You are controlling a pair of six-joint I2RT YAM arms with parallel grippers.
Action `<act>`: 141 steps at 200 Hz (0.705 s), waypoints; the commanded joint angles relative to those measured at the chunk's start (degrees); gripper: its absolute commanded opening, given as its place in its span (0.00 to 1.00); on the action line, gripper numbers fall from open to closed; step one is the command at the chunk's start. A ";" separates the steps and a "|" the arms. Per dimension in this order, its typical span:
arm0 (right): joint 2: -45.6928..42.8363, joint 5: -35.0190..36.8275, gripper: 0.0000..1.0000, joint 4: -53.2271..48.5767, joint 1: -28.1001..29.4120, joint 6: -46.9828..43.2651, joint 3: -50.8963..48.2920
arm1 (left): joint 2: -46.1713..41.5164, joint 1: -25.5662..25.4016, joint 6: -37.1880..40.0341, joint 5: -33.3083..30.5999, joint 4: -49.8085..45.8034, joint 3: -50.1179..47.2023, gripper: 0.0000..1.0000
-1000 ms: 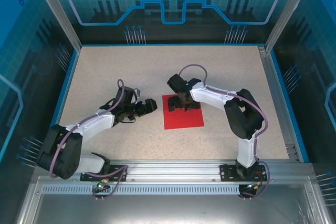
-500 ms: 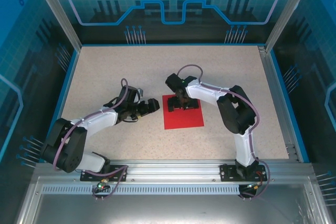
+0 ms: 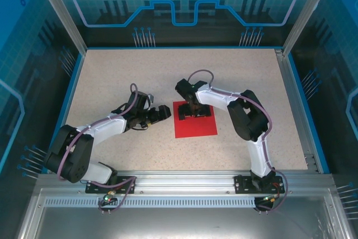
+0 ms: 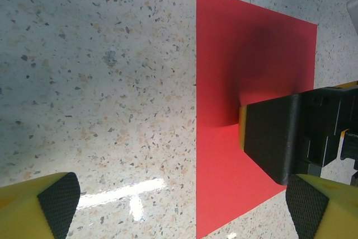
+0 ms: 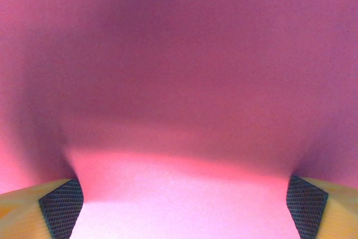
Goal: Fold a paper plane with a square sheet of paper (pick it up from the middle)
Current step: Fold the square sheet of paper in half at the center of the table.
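The square sheet of paper (image 3: 197,127) lies flat and unfolded on the speckled table (image 3: 112,76), about mid-table. Being square, it has no long axis. Its edges run nearly parallel to the table's edges, turned slightly.

The right gripper (image 3: 191,115) stands over the far half of the sheet. Its jaws are spread wide and nothing is clamped between them. In the right wrist view the red sheet spans the gap between the pads (image 5: 61,214). One black finger (image 4: 274,138) appears to rest on the paper, though contact cannot be confirmed.

The left gripper (image 3: 163,112) is just left of the sheet, jaws fully apart and empty.

The back panel (image 3: 184,4) bears a gear graphic.
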 commanded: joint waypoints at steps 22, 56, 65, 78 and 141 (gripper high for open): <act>3.45 -2.03 0.93 0.24 -0.41 -0.56 -2.81 | -1.66 -0.48 -0.67 -0.66 -1.23 0.12 0.99; 2.70 -2.14 0.90 0.11 -0.66 -0.95 -2.45 | -1.84 -0.52 -0.67 -0.75 -1.30 -0.14 0.99; 2.78 -2.04 0.90 -0.20 -0.74 -1.04 -2.05 | -1.69 -0.45 -0.76 -0.74 -1.21 -0.23 0.99; 2.42 -1.91 0.89 -1.21 -0.66 -1.26 -1.01 | -1.51 -0.44 -0.76 -0.77 -1.20 -0.07 0.99; -2.13 0.90 0.99 -3.62 -1.66 -1.92 1.83 | -1.06 -0.55 -0.90 -0.56 -0.85 0.29 0.99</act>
